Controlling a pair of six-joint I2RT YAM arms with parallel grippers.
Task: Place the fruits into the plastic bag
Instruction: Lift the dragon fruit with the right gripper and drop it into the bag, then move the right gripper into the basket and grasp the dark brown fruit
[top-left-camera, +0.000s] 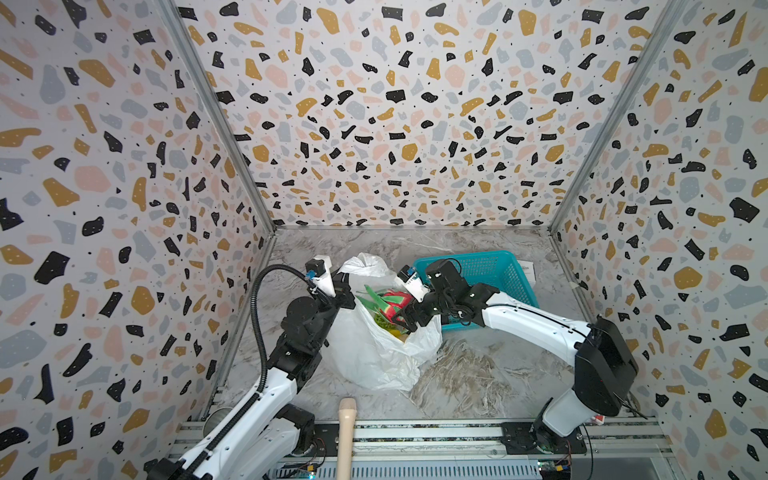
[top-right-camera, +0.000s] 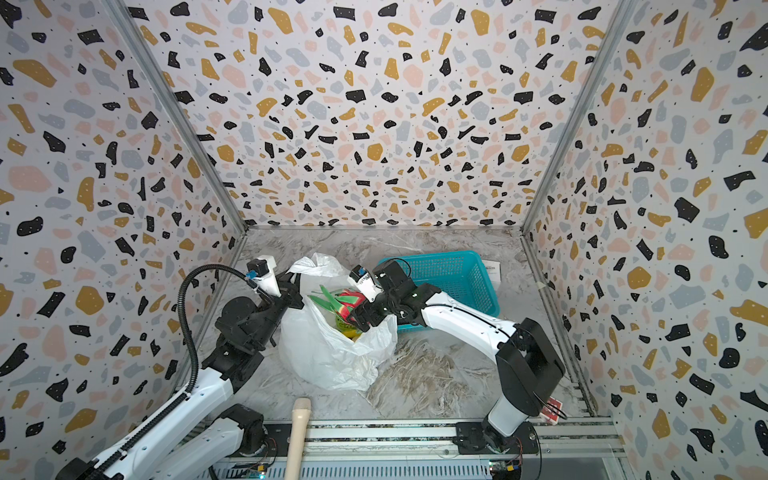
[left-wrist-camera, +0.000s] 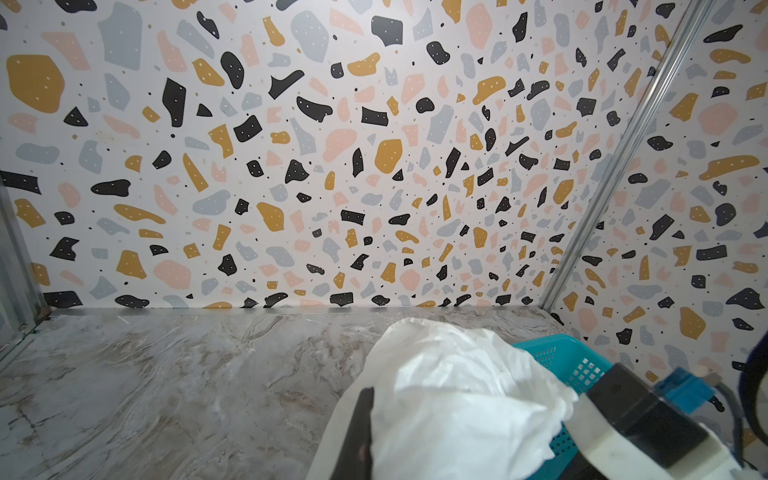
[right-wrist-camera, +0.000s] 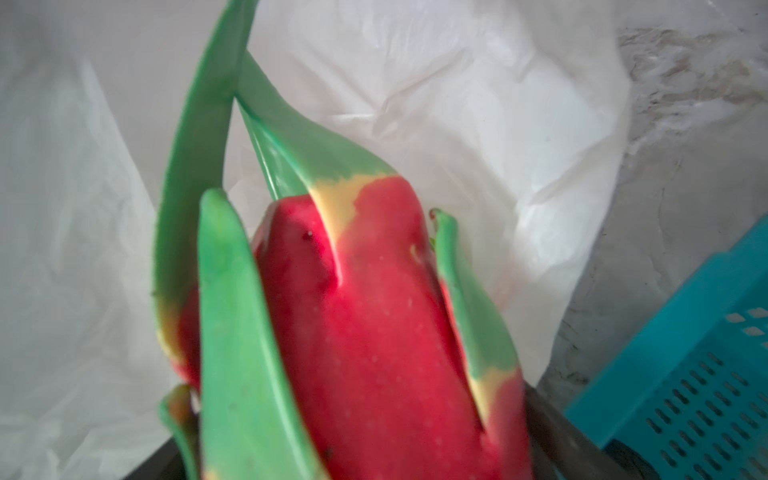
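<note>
Seemingly, right hand (top-left-camera: 404, 321) around dragon fruit (top-left-camera: 392, 300) at plastic bag (top-left-camera: 374, 353) mouth; left hand (top-left-camera: 344, 293) tight on its rim.

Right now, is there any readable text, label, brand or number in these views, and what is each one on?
No text can be read in any view.
White paper slip beside the teal basket: printed lines are too small to read.
Red item at the front right edge: markings are too blurred to read.

No legible text anywhere; white slip (top-left-camera: 527, 266) behind basket (top-left-camera: 490, 266) bears print (too small to read).
</note>
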